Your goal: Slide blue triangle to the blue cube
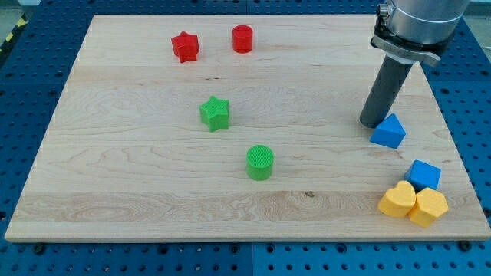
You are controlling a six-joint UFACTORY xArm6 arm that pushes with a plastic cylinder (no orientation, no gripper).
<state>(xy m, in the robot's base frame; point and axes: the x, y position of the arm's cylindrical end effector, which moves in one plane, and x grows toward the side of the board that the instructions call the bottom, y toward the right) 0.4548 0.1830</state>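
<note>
The blue triangle [389,131] lies on the wooden board at the view's right. The blue cube [424,175] sits below and a little right of it, near the board's lower right corner, with a gap between the two. My tip [372,123] rests on the board right at the triangle's upper left side, touching or nearly touching it. The dark rod rises from there toward the view's top right.
Two yellow blocks, one a heart [397,200] and one beside it [428,207], press against the blue cube's lower side. A green star [215,113] and green cylinder [260,162] sit mid-board. A red star [185,47] and red cylinder [242,38] sit near the top.
</note>
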